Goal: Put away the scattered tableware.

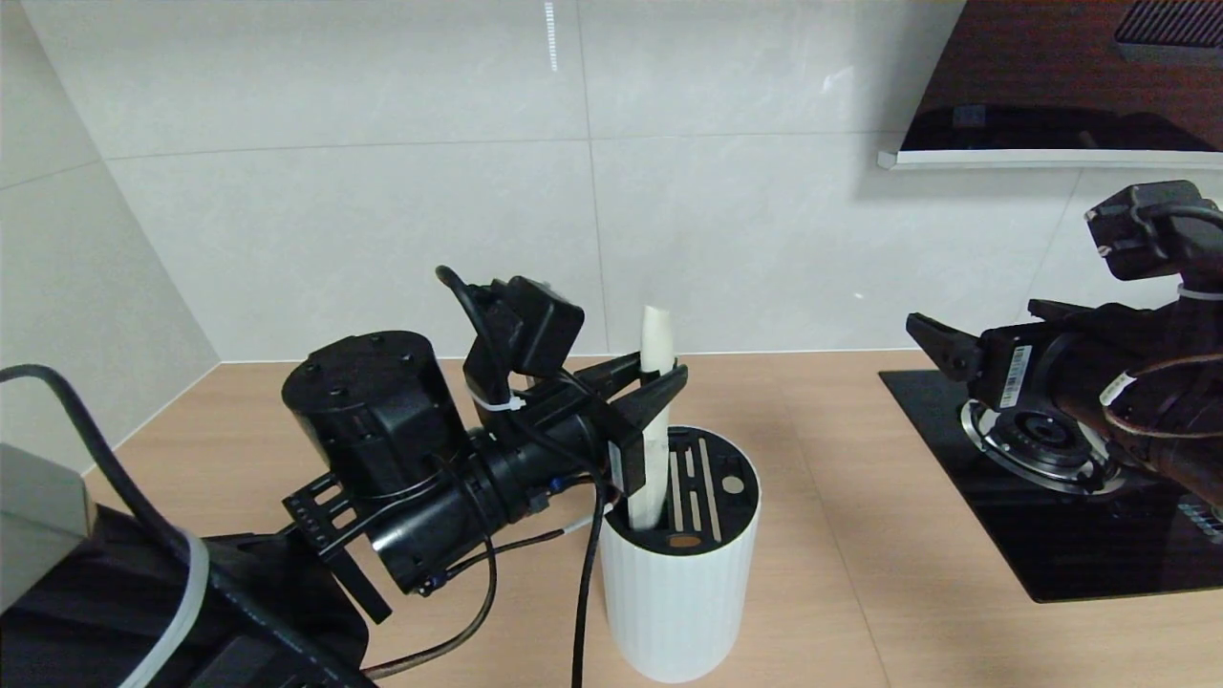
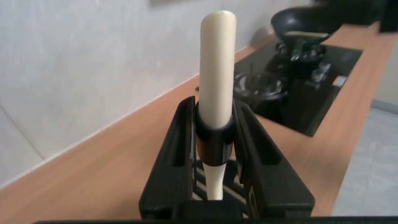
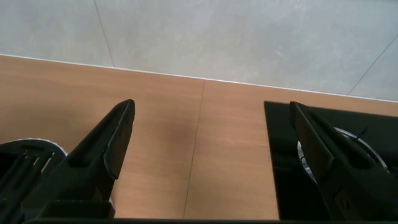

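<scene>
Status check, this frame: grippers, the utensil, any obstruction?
Left gripper shut on cream-handled utensil, lower end in white slotted holder. Right gripper open, empty, over counter. Nothing in the way.

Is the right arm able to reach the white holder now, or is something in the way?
Probably yes: the right pincer, open, has only bare counter between it and the holder. The left pincer, shut on a cream handle, crowds the holder's top.
</scene>
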Controlling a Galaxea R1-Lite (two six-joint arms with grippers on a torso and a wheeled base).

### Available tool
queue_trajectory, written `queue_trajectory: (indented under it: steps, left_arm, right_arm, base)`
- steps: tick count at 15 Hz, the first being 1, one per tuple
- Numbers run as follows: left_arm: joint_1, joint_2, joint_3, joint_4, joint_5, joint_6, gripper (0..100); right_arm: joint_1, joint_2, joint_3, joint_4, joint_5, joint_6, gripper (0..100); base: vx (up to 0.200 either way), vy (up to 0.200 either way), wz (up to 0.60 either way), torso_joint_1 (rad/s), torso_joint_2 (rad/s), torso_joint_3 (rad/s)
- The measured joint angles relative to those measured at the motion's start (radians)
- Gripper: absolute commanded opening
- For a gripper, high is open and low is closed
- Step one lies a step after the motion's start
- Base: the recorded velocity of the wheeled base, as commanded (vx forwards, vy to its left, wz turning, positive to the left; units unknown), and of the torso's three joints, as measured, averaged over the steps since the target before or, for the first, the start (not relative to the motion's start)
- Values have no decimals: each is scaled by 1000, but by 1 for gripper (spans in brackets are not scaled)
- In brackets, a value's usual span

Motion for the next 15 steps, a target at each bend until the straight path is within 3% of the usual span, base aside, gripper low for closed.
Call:
queue_trajectory:
  steps: [15]
  left_arm:
    - [-22,55,56,-15,33,0,0]
  right_arm:
    - [3,14,5,0,0,0,100]
  base:
    - [0,0,0,0,0,0]
